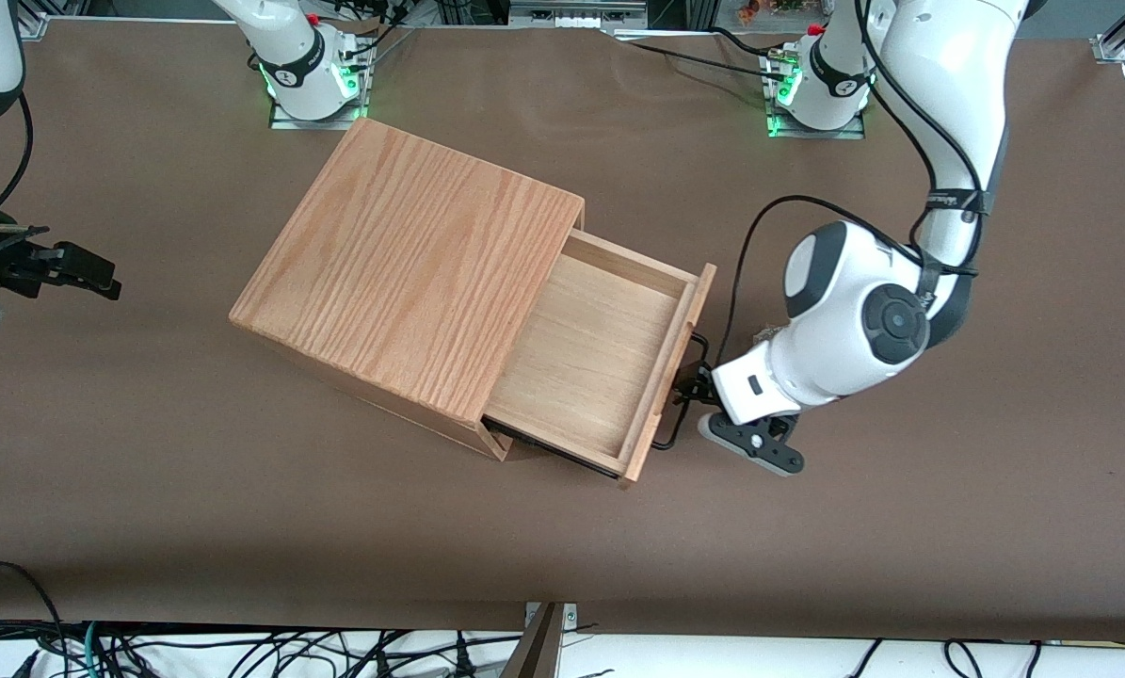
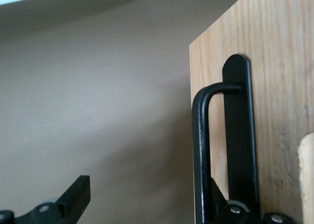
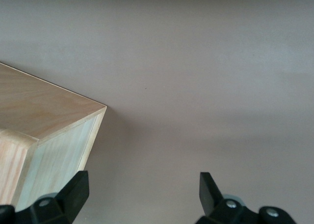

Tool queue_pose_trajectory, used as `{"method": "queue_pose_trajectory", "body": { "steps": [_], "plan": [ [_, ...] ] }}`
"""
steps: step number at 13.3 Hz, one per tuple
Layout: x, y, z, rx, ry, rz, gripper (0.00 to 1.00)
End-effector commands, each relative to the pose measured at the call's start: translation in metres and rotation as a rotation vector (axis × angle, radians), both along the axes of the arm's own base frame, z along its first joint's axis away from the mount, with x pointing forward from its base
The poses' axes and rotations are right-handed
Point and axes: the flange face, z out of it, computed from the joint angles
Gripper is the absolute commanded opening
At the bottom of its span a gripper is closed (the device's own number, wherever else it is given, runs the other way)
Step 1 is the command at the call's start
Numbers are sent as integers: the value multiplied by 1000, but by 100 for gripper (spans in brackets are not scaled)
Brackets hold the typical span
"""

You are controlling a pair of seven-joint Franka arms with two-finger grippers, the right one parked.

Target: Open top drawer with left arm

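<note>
Sitting nearest the front camera, on the brown table [image 1: 562,556]: the oak cabinet [image 1: 402,292], with the top drawer [image 1: 600,363] drawn well out toward the working arm's end. Meeting that drawer at its front panel: the left arm's gripper [image 1: 692,388], level with the black handle [image 2: 201,160]. Spreading wide, the fingers: one [image 2: 73,199] hanging out over bare table, clear of everything, the other [image 2: 235,211] tucked against the handle's mounting plate, between bar and wood. Hooking rather than clamping, judging by the wrist view; gripping nothing. Running along the panel, the handle's long axis, crosswise to the drawer's travel. Lying to the side of the gripper: the drawer, sliding back toward the left arm [image 1: 854,320]. Looking largely done, the opening, with most of the pale floor showing.
</note>
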Motion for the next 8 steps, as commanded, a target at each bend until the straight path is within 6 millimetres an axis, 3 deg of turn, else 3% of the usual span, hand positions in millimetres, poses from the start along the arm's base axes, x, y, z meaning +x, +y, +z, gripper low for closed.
{"method": "queue_pose_trajectory", "body": {
  "steps": [1, 6, 8],
  "plan": [
    [3, 12, 15, 32, -16, -32, 100],
    [-2, 11, 15, 32, 29, -45, 100],
    [-9, 8, 27, 27, 61, -56, 100]
  ]
}}
